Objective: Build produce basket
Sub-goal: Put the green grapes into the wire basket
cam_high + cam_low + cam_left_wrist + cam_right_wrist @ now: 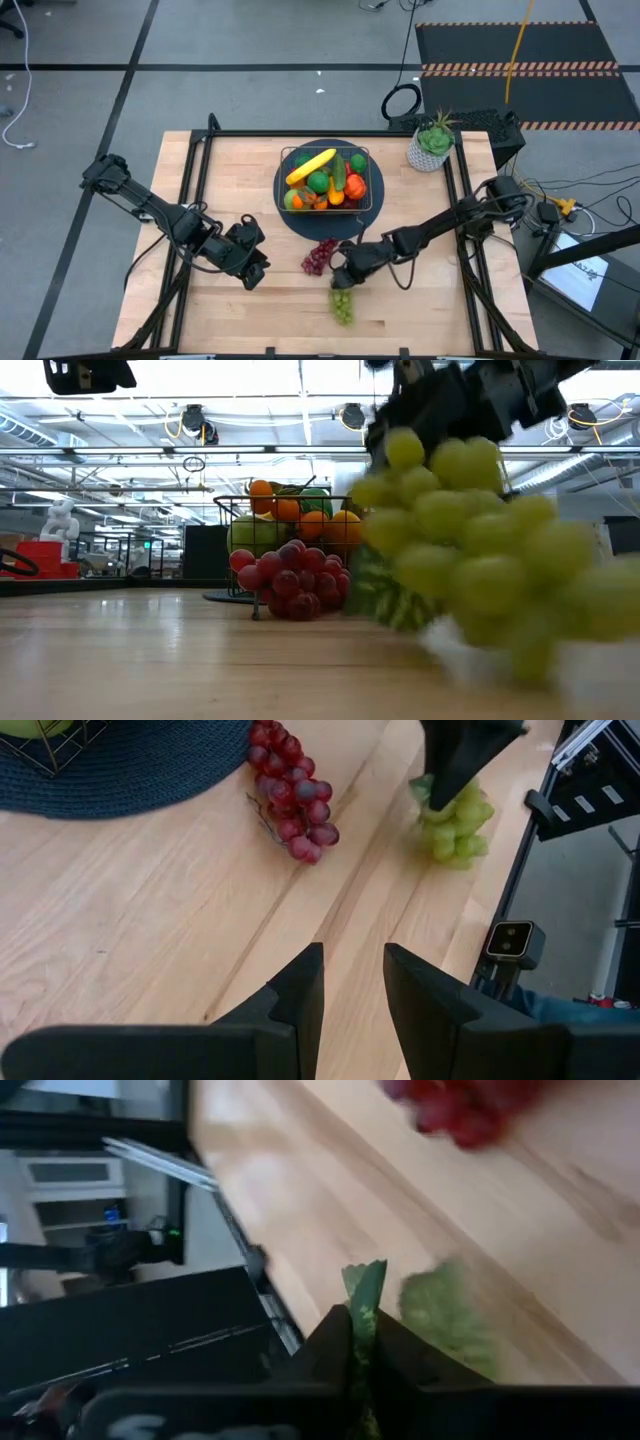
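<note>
We see a round dark woven mat (283,205) lying near the far middle of the light wooden table (240,170). A potted green plant (433,141) in a white pot stands at the table's far right corner, well apart from the mat. Beyond it, on the grey floor, lies a black mat with striped edges (520,60) (a yellow cable (517,45) crosses it).

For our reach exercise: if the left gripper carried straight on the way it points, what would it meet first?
Probably bare table first, then, past the left gripper, the red grapes or green grapes; depth is unclear.
</note>
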Controlling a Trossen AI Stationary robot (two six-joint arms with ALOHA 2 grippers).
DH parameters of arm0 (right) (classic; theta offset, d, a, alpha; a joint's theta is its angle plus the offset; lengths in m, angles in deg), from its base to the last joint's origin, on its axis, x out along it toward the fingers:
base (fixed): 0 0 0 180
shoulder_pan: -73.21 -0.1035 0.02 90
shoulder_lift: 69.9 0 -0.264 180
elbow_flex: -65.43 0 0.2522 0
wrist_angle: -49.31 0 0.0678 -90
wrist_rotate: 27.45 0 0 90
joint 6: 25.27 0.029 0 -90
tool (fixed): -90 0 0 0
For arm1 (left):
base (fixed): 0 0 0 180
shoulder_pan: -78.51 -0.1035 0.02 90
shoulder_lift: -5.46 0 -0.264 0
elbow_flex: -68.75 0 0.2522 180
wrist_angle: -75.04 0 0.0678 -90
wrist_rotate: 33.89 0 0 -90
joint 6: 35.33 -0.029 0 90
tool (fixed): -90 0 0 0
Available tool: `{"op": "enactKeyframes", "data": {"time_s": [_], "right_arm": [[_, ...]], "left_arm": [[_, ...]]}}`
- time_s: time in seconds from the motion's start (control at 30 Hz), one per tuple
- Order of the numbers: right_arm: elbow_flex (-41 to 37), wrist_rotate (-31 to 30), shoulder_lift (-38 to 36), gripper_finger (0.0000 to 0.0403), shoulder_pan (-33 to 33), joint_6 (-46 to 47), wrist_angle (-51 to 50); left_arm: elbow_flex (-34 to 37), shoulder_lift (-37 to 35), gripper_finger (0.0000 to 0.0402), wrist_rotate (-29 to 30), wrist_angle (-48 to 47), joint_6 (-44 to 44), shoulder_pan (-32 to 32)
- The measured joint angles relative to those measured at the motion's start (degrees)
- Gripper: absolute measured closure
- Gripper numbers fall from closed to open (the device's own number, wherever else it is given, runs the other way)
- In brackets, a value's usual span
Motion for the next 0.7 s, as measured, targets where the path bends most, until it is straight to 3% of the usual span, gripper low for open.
{"op": "enactKeyframes", "data": {"time_s": [0.43,0.7], "right_arm": [[0.0,-11.11,-16.67,0.039,1.53,-14.35,-0.52],[0.0,-17.64,-28.88,0.0388,5.21,-35.73,-0.46]], "left_arm": [[0.0,0.0,0.0295,1.88,0.07,-1.09,-0.73],[-0.01,0.0,0.0295,1.91,0.23,-2.63,-2.52]]}}
